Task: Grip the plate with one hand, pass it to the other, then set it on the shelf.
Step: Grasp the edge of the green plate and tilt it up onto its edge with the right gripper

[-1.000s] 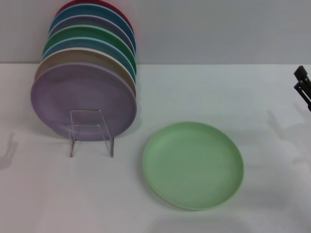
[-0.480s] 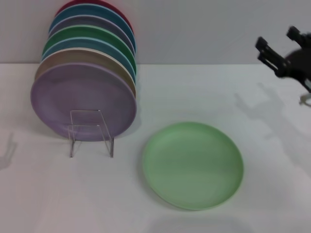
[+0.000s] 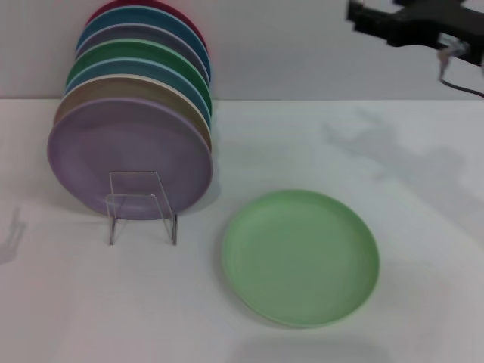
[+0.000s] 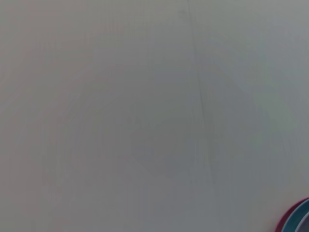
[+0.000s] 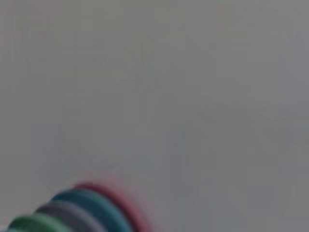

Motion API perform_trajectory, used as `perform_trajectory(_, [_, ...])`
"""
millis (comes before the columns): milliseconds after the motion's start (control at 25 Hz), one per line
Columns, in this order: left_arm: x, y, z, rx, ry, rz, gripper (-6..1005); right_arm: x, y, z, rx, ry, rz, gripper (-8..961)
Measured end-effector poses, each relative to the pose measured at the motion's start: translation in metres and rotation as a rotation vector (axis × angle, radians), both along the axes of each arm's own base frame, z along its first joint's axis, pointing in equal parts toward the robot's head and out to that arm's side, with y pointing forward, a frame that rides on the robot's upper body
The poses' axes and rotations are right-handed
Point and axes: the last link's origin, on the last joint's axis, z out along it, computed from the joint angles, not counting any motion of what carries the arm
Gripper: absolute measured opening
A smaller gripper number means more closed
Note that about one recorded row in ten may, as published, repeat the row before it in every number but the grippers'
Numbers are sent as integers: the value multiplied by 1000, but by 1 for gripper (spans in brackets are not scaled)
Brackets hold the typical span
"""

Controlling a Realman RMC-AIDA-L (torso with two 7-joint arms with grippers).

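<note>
The pale mint-green plate (image 3: pixel 300 257) lies flat on the white table, right of centre and towards the front. The metal wire shelf (image 3: pixel 141 206) stands to its left and holds several upright plates, with a lilac one (image 3: pixel 128 155) in front. My right gripper (image 3: pixel 361 17) is a black gripper high at the back right, well above and behind the plate, touching nothing. My left gripper is out of view.
The row of coloured plates runs back from the shelf towards the wall. Its top edges show in the right wrist view (image 5: pixel 91 208), and one corner shows in the left wrist view (image 4: pixel 297 220). The white table (image 3: pixel 76 302) spreads around the mint plate.
My right gripper has risen from the right edge of the table and swung left to the upper right, with its shadow following. The plates have not moved.
</note>
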Motion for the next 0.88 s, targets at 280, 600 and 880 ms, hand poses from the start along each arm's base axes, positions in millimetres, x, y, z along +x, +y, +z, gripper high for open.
perform_trajectory(280, [1, 1, 0, -1, -1, -3, 799, -16, 15, -23, -321, -162, -226, 817])
perform_trajectory(600, [2, 2, -1, -4, 0, -10, 798, -7, 7, -30, -455, -352, -377, 816])
perform_trajectory(880, [4, 3, -3, -18, -4, -21, 797, 12, 2, -45, -570, -399, -471, 816])
